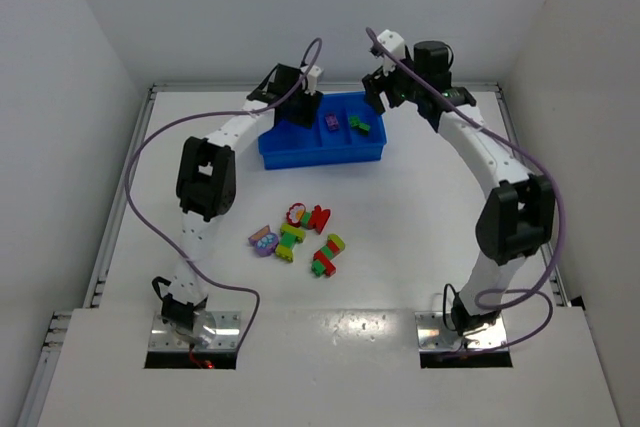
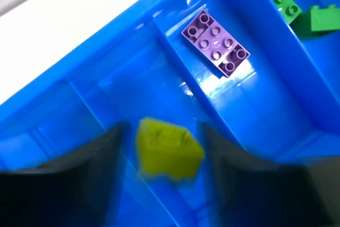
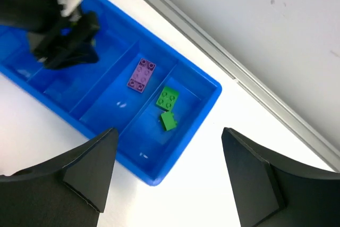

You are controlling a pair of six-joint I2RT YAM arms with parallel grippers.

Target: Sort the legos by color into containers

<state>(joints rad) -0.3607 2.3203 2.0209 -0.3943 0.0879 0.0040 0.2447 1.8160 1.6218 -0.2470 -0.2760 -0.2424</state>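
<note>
Your left gripper, well parted, straddles a yellow-green brick over the tray; your right gripper gapes wide above its right end.

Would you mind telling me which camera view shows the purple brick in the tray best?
The left wrist view: the purple brick is close up, studs clear. The right wrist view shows the brick smaller but whole; the top view, only a speck.

The blue tray was glossy plastic, catching bright glints; the purple brick was smooth plastic; the table was smooth white.
</note>
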